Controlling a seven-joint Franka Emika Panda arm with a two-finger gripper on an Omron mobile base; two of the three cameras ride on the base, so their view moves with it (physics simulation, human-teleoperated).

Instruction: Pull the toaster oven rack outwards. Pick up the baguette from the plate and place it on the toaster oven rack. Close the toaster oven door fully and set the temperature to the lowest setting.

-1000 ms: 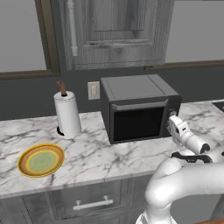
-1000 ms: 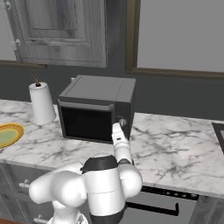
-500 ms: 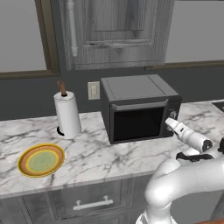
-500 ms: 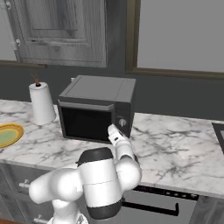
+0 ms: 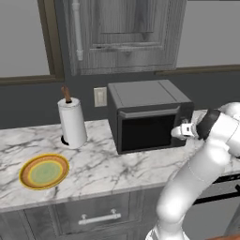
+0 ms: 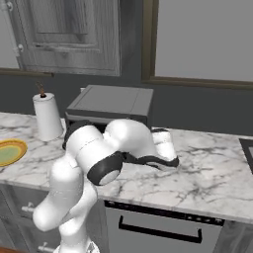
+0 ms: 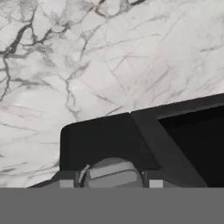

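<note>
The dark grey toaster oven (image 5: 140, 95) stands on the marble counter with its toaster oven door (image 5: 144, 132) shut, so the toaster oven rack is hidden behind it. My gripper (image 5: 179, 132) is at the oven's right side panel. In the hand view a round grey knob (image 7: 113, 168) sits between my gripper's (image 7: 111, 184) two fingertips, which are open on either side of it. The yellow-orange plate (image 5: 44, 171) lies at the counter's front left with nothing on it. The baguette is out of view. My arm covers the oven's front in the right base view, where its top (image 6: 111, 100) shows.
A white paper towel roll (image 5: 72, 123) stands left of the oven, behind the plate. A wall outlet (image 5: 100, 96) is behind it. Drawers with a bar handle (image 5: 99, 218) run under the counter. Bare marble (image 6: 207, 163) stretches to the oven's right.
My gripper has moved left onto the oven's side panel and put its open fingers around the knob. My arm has swung up across the oven's front in the right base view.
</note>
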